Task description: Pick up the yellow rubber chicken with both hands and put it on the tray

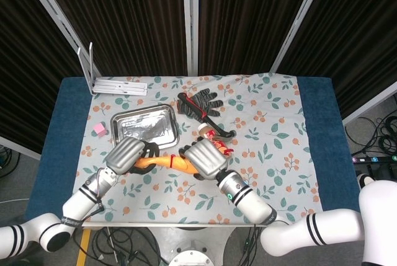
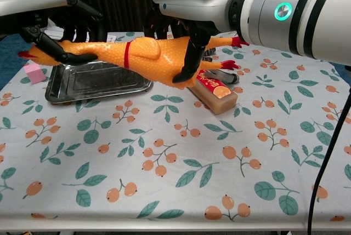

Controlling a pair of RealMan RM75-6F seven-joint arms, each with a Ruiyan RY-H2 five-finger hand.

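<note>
The yellow rubber chicken (image 2: 142,57) hangs lengthwise above the table, with a red band around its neck. My left hand (image 2: 66,29) grips its head end over the silver tray (image 2: 98,81). My right hand (image 2: 181,43) holds the chicken's body from above, its fingers wrapped around it. In the head view the chicken (image 1: 162,162) shows between my left hand (image 1: 127,154) and my right hand (image 1: 205,157), just in front of the tray (image 1: 144,123).
A red-and-tan block (image 2: 211,90) lies right of the tray. A pink cube (image 2: 34,72) sits at the tray's left. Black gloves (image 1: 200,101) and a tool lie behind, with a white metal stand (image 1: 115,83) at the back left.
</note>
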